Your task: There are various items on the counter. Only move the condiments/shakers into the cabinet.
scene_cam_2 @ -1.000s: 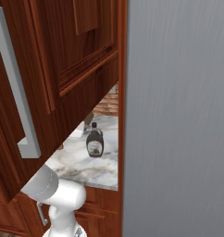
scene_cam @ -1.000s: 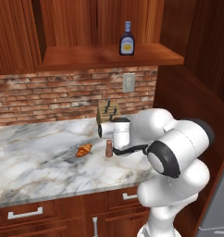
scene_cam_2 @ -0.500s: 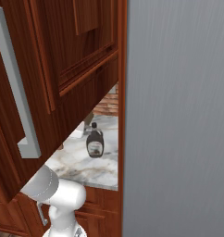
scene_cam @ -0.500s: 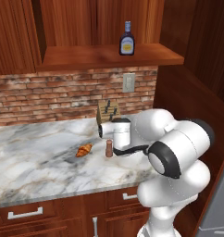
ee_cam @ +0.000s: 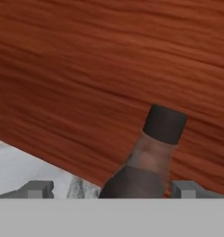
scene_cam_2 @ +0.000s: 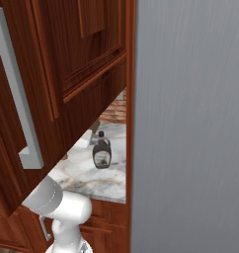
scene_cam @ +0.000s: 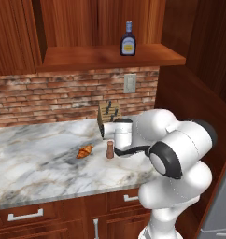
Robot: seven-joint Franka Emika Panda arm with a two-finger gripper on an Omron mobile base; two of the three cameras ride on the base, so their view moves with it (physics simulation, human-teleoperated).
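A: Start at the hand. What does the gripper (ee_cam: 112,190) look like?

B: Its two finger tips (ee_cam: 36,189) stand spread wide, one at each side of the dark-brown bottle (ee_cam: 148,162). The bottle's neck and black cap rise between them; the tips do not press it.

A: And behind the bottle?

B: A reddish wooden wall (ee_cam: 109,69), with a corner of the marble counter (ee_cam: 21,169) at the lower left of the hand view.

A: Where is that bottle in the wider room?

B: In the right base view it stands upright on the counter, seen in the gap between a cabinet door (scene_cam_2: 67,74) and a flat grey panel (scene_cam_2: 190,123).

A: The other task items?

B: The blue bottle with yellow label (scene_cam: 128,40) stands upright on the cabinet shelf (scene_cam: 110,57). The short brown shaker (scene_cam: 109,150) stands on the counter just beside the arm (scene_cam: 175,154), with the croissant (scene_cam: 84,151) near it to the left. The knife block (scene_cam: 108,116) sits behind, by the brick wall (scene_cam: 54,95).

A: The arm's pose?

B: It rises from the lower right and folds leftward, low over the counter.
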